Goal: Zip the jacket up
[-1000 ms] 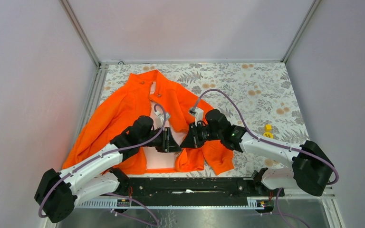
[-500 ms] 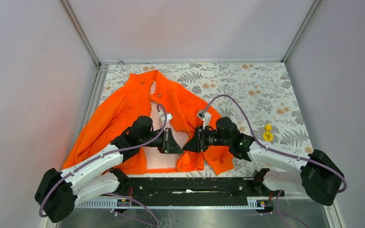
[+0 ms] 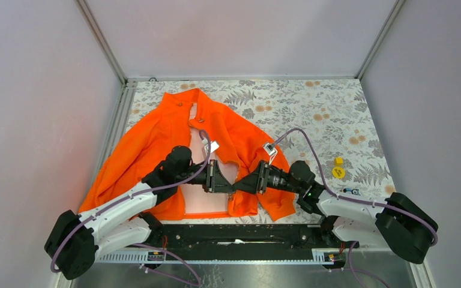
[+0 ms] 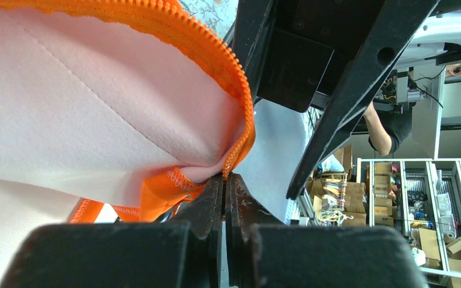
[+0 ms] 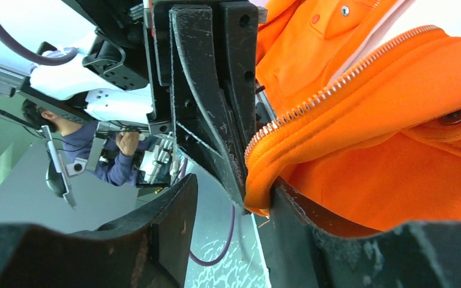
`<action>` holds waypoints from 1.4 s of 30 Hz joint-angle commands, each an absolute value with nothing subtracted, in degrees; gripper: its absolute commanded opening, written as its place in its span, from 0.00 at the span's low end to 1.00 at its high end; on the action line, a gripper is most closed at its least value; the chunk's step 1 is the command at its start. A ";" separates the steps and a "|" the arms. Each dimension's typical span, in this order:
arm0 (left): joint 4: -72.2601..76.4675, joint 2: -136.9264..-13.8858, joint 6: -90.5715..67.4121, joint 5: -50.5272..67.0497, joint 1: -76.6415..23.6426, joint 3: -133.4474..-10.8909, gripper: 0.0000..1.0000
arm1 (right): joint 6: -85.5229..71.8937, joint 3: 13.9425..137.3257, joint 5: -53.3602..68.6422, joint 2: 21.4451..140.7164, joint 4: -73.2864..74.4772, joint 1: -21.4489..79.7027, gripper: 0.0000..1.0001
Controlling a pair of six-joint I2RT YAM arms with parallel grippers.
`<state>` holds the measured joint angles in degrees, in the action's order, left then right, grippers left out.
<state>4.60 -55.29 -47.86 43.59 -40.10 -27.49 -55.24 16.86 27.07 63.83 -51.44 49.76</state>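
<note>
The jacket lies spread over the 9 o'clock half of the floral surface, collar toward 12 o'clock, hem toward 6. Its front lies open on the pale pink lining. Both arms meet nose to nose near the hem. The left pincer is pressed together, clamped on the jacket's front edge just below the zipper teeth, with fabric pinched right at the tips. Facing it from 3 o'clock, the right pincer stands apart, with an orange hem corner in the gap, lying against one finger.
</note>
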 commanded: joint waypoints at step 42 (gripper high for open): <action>15.27 -54.04 -55.20 39.63 -39.55 -22.84 0.38 | -65.67 16.39 17.40 67.82 -68.26 49.69 0.00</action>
<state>16.03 -55.90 -57.23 40.80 -39.70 -21.93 -66.35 14.20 18.90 69.89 -65.76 49.50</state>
